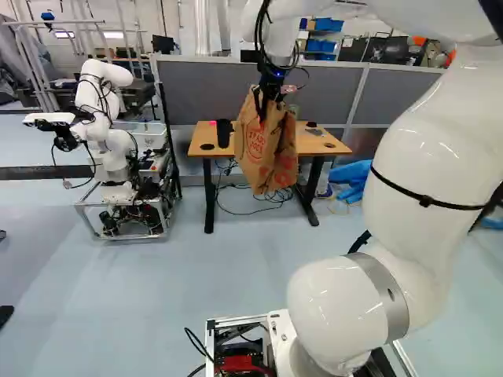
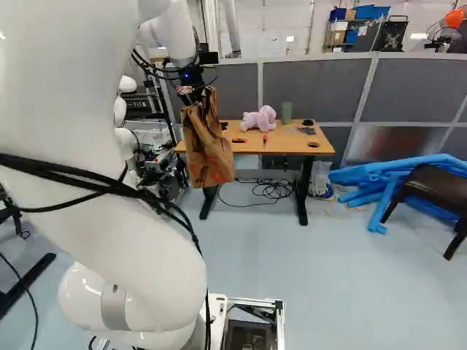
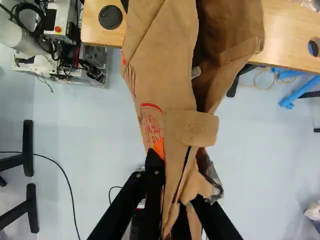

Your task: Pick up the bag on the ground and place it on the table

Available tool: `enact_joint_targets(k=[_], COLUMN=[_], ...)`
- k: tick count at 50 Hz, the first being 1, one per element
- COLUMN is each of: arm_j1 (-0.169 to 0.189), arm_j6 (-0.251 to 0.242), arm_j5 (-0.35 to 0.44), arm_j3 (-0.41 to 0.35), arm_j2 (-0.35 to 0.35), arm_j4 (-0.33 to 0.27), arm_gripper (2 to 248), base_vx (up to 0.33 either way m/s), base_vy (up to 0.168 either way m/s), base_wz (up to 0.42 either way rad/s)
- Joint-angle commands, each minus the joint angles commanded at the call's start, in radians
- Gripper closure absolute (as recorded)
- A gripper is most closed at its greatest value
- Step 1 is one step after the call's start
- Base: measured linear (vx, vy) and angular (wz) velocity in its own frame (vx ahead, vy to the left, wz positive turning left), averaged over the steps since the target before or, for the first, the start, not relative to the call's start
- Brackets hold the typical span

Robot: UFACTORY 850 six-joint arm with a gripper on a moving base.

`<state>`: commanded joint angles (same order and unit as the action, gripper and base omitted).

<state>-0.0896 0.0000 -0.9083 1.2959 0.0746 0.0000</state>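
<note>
We grip the printed brown paper bag (image 1: 266,149) by its top in our black two-fingered pincer (image 3: 176,175), just before the wood-topped bench (image 1: 334,147), a sound hold for something probably light, floppy and tearable.

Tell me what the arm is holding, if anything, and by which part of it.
A brown paper bag, pinched by the tool at its top end, with the rest hanging down.
</note>
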Motion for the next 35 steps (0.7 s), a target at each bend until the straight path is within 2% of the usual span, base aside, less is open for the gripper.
enact_joint_targets(k=[35], arm_j1=[0.000], arm_j6=[0.000], arm_j5=[0.000], arm_j3=[0.000], arm_j2=[0.000], arm_j4=[0.000], arm_gripper=[229], base_vx=[0.050], base_vy=[-0.071], base_wz=[-0.224])
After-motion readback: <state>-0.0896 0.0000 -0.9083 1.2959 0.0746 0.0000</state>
